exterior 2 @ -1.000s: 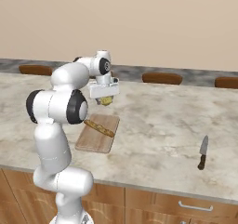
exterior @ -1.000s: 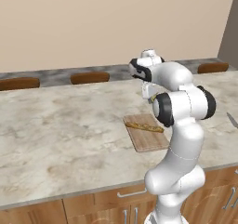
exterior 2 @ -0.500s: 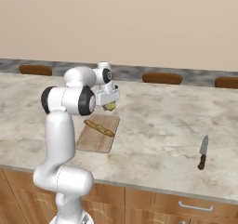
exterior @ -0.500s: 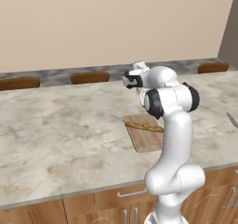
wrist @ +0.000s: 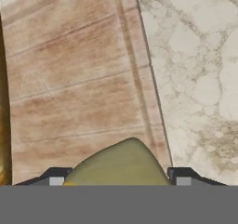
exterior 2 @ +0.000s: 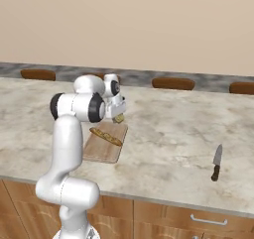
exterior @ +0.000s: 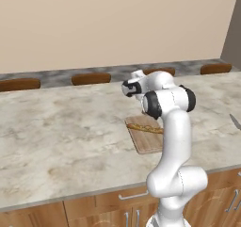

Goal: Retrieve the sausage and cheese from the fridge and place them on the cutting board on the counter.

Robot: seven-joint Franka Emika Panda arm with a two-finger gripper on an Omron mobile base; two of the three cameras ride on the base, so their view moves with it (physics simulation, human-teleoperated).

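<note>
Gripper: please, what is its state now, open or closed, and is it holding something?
Gripper: closed on the cheese, held above the cutting board.

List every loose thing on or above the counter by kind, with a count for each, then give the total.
Cutting board: 1
Golden-brown bread-like stick: 1
Cheese wedge, held in the pincer: 1
Knife: 1
Total: 4

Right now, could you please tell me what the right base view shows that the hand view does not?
Right base view alone: a knife lying on the counter and brown chair backs behind. Hand view alone: the wood grain up close, and how the cheese sits between the pincer tips. Both share the cutting board, the counter and the held cheese.
</note>
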